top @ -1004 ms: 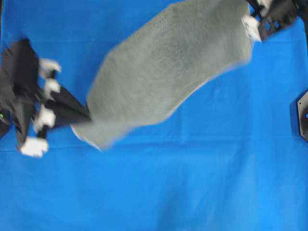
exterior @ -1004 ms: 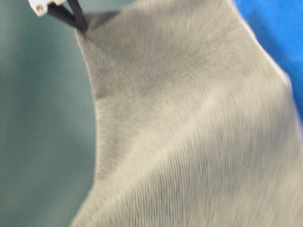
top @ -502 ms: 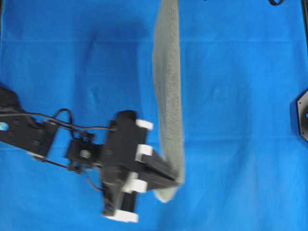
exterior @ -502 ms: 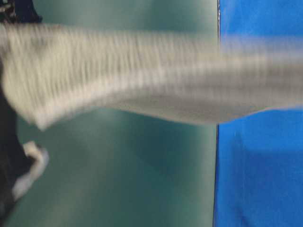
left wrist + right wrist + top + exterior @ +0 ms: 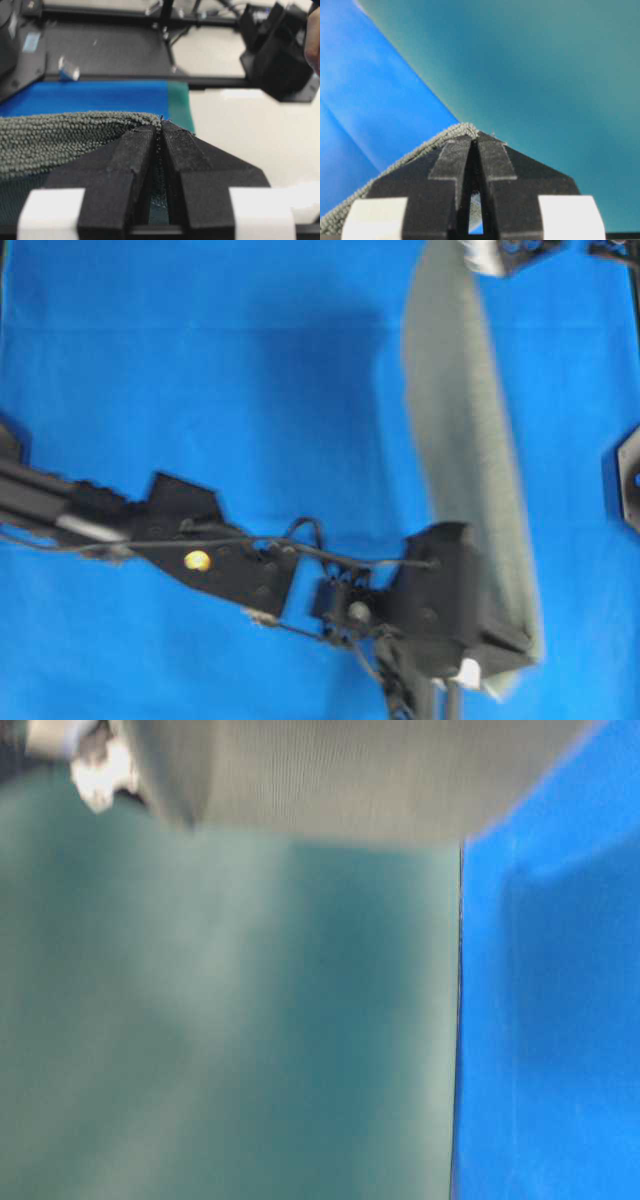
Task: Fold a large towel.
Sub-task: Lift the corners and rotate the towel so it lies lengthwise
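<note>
Both pairs of jaws are pressed together, each pinching a corner of the towel point(image 5: 465, 440). The left gripper point(image 5: 161, 131) has black wedge-shaped fingers point(image 5: 125, 165) with white tape bands, and the nubby grey-green terry loops bunch at their tips. The right gripper point(image 5: 473, 136) nips a rounded corner in the same way. From overhead the towel hangs as a long narrow strip, stretched in the air between the two grippers above the smooth blue table covering point(image 5: 200, 390). At table level it looks finely ribbed and blurred.
</note>
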Controlling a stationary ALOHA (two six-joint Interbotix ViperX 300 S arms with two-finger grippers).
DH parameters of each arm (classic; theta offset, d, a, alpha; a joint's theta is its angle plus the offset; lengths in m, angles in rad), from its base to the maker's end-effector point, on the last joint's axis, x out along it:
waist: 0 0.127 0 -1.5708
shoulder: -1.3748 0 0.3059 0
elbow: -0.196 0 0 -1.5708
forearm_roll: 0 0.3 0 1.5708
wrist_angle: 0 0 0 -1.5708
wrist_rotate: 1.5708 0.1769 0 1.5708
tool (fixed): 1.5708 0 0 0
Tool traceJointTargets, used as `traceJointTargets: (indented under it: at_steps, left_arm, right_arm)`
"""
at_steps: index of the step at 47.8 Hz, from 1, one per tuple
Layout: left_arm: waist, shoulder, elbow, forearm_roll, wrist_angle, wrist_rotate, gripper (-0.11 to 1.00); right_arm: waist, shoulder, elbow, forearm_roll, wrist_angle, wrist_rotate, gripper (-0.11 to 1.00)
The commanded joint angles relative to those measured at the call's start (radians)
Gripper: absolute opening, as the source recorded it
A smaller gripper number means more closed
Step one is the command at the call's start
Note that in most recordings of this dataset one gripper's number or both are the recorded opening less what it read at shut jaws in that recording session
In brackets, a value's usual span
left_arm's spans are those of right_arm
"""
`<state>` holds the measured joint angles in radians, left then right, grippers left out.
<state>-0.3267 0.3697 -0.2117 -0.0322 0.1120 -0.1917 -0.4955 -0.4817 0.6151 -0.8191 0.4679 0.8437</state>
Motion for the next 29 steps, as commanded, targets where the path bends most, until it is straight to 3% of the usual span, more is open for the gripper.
traceJointTargets:
  at_steps: [1, 6, 11, 19, 29]
  left_arm:
    - [-0.048, 0.028, -0.103, -0.002, 0.002, 0.006, 0.03]
    - [-0.049, 0.043, -0.097, -0.003, 0.035, -0.011, 0.03]
    - [-0.058, 0.011, 0.006, -0.009, 0.052, -0.034, 0.03]
    - [-0.089, -0.091, 0.267, -0.009, -0.002, -0.150, 0.03]
    - [-0.135, -0.199, 0.630, -0.009, -0.232, -0.322, 0.03]
  right_arm:
    - [-0.026, -0.092, 0.029, 0.006, 0.054, 0.003, 0.02]
    - [-0.017, -0.132, 0.072, 0.020, 0.071, -0.002, 0.02]
    - [-0.003, -0.086, 0.081, 0.025, 0.060, -0.003, 0.02]
    - [0.003, 0.115, 0.034, 0.023, -0.043, -0.003, 0.02]
    - [0.006, 0.405, -0.112, 0.018, -0.218, -0.006, 0.02]
